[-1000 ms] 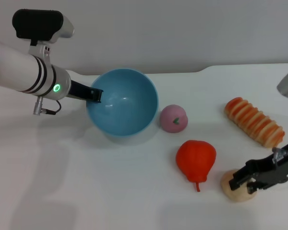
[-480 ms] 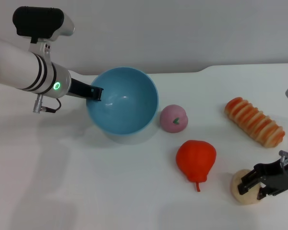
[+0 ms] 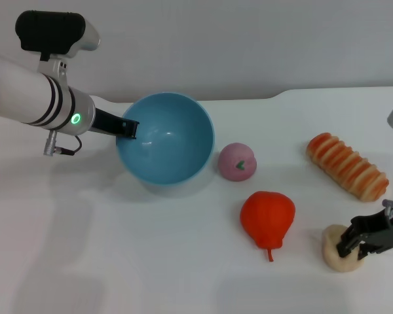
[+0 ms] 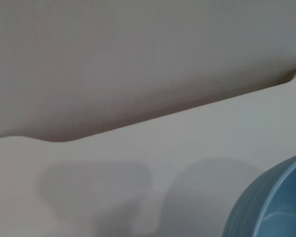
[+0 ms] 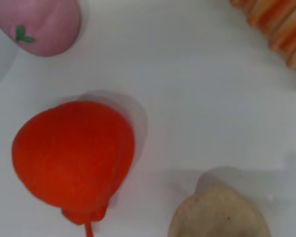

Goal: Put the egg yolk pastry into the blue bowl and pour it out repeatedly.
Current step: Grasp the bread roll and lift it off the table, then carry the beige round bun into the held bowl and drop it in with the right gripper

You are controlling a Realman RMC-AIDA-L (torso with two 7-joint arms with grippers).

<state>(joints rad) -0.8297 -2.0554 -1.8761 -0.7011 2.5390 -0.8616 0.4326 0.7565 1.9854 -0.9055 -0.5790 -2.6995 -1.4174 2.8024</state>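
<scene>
Head view: right claw straddles the egg yolk pastry on the worktop, fingers apart. Centre before closing. Left claw pinches the blue bowl rim.
</scene>
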